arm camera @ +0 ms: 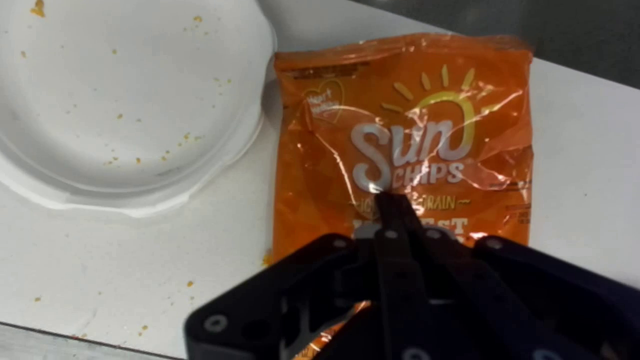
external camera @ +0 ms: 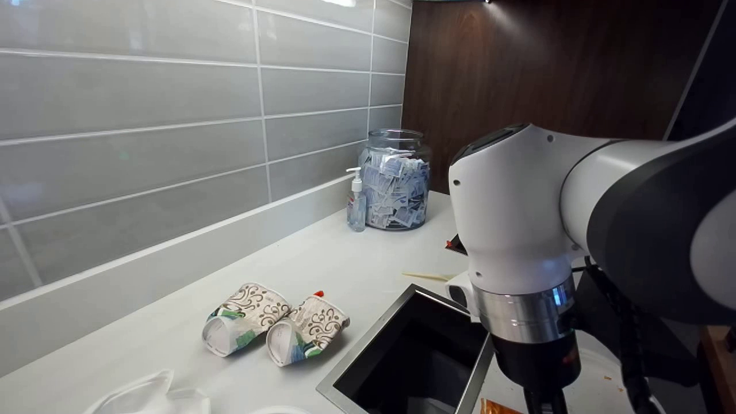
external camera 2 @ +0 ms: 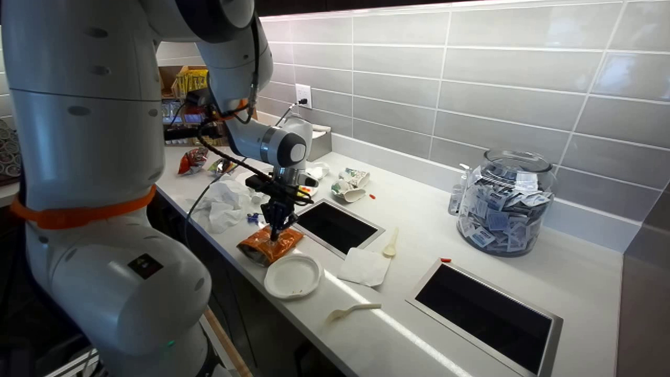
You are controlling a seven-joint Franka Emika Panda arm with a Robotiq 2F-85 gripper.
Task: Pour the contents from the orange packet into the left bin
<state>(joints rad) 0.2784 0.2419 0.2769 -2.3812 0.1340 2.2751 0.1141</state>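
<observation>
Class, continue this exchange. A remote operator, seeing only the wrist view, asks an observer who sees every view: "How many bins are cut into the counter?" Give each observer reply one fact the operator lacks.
Observer: Two: the left bin and another bin, both visible in an exterior view.
Operator: Which is nearer the orange packet?
Observer: The left bin.
Operator: And what lies between that bin and the tiled wall?
Observer: Two pale patterned paper cups, side by side.

Kitchen-type place: tiled wall [external camera 2: 471, 68] along the back edge of the white worktop [external camera 2: 424, 214], glass jar [external camera: 402, 144] of sachets [external camera: 397, 192] and pump bottle [external camera: 356, 210] near a back corner, plate [external camera 2: 293, 273] and utensil [external camera 2: 352, 310] toward the front edge.
</observation>
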